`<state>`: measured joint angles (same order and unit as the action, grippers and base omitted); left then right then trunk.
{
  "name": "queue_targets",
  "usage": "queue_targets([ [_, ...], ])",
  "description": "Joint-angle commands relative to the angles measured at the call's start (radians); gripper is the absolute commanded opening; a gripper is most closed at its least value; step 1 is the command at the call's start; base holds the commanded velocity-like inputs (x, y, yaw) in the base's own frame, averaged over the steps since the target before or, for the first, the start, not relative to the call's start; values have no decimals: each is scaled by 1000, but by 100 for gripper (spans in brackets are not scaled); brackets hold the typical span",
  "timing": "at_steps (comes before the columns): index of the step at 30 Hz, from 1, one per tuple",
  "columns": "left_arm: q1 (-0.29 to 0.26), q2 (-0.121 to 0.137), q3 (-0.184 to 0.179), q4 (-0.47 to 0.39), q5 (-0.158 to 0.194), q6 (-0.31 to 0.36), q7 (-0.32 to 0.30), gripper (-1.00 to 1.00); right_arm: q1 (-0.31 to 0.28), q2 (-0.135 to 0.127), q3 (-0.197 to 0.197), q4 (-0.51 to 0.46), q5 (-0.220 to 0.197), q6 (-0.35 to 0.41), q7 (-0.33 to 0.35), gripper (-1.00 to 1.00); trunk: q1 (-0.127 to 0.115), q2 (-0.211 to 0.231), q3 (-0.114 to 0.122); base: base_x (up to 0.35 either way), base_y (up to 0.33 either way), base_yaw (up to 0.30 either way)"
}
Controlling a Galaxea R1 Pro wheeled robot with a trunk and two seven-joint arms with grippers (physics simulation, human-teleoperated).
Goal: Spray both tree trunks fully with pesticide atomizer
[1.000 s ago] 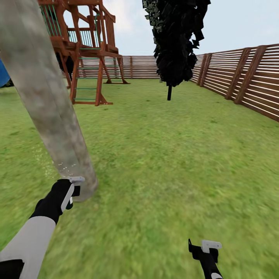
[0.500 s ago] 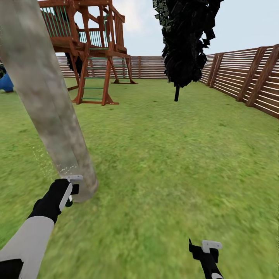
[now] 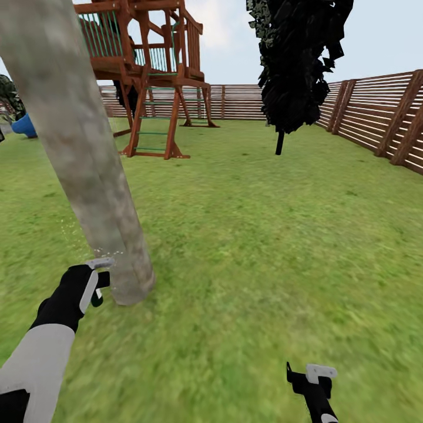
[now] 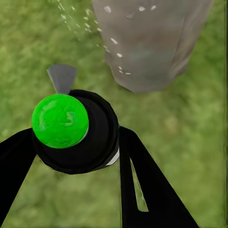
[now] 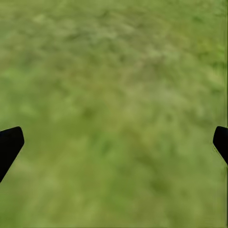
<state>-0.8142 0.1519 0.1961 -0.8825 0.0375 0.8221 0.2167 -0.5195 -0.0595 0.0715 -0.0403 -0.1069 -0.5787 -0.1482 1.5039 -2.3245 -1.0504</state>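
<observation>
Camera panned left, play tower (image 3: 150, 76) behind tree trunk (image 3: 88, 153), fence (image 3: 376, 117) right

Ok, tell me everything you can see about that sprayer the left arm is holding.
The pesticide atomizer looks like a round black body topped by a bright green cap, with a small grey nozzle sticking out toward the tree trunk. It sits clamped between the left gripper's black jaws, held low near the trunk's base above the grass. White spray specks dot the air and bark ahead of it.
</observation>
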Motion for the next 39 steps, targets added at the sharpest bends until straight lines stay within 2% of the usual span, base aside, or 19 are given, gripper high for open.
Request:
queue_targets([
  [1,1,1,0,-1,3,4,4,-100,0,0,8,0,-10,-3,-1,100,0,0,-1,244,-175,0],
  [7,5,1,-1,-3,1,3,6,-100,0,0,8,0,-10,-3,-1,100,0,0,-1,225,-183,0],
  [17,-5,4,0,-18,1,5,6,-100,0,1,8,0,-10,-3,-1,100,0,0,-1,-49,-272,76],
  [19,-5,7,0,-59,2,25,6,-100,0,1,8,0,-10,-3,-1,100,0,0,-1,-100,-273,269],
  [21,-9,7,0,-92,1,71,6,-100,0,1,8,0,-10,-3,-1,100,0,0,-1,-76,-273,272],
  [25,1,3,1,-82,1,73,11,-100,0,1,8,0,-10,-3,-1,100,0,0,0,160,-205,181],
  [26,4,4,1,-55,5,69,11,-100,0,1,8,0,-10,-3,-1,100,0,0,0,122,-63,25],
  [27,7,3,2,38,7,61,10,-100,0,1,8,0,-10,-3,-1,100,0,0,0,26,-13,5],
  [29,7,3,2,135,4,-22,11,-100,0,1,8,0,-10,-3,-1,100,0,0,0,10,-4,1],
  [32,7,4,2,166,1,-83,13,-100,0,1,8,0,-10,-3,-1,100,0,0,0,128,-90,73],
  [35,15,10,7,170,-2,-92,17,-100,0,1,8,0,-10,-3,-1,100,0,0,0,213,-180,251],
  [36,24,11,7,170,-2,-93,28,-100,0,1,8,0,-10,-3,-1,100,0,0,0,225,-189,272],
  [38,58,6,5,171,4,-118,95,-100,0,2,8,-1,-10,-3,-1,100,0,0,0,177,-218,103],
  [39,61,5,6,172,8,-131,101,-100,0,2,8,-1,-10,-3,-1,100,0,0,0,71,-256,22],
])
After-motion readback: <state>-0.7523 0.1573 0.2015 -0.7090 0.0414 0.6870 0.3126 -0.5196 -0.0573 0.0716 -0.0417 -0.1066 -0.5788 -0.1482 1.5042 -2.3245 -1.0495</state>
